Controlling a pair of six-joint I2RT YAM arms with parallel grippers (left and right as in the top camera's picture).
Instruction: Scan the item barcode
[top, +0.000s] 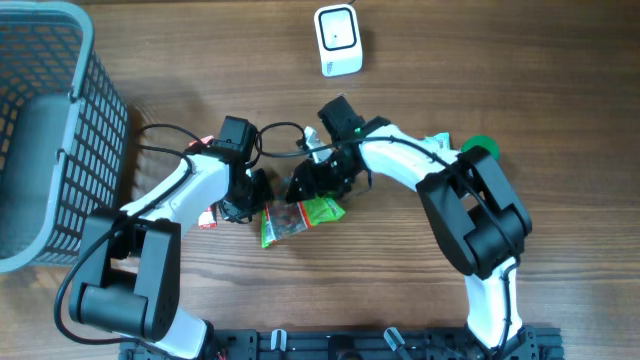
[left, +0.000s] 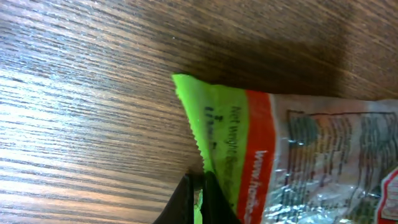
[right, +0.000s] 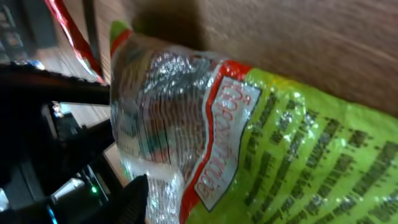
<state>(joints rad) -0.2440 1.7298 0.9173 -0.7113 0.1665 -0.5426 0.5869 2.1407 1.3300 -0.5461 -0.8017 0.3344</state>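
Green-and-red crinkled plastic snack packet (top: 300, 217): lying on brown wooden table (top: 500, 80), between both claws, well apart from white box-shaped barcode scanner (top: 338, 40). Left gripper (left: 200, 186): pressed together, pinching packet's serrated green edge. Right gripper (top: 312, 180): over packet's other end; half open; whether closing, cannot tell. Grey mesh basket (top: 40, 120): far left.
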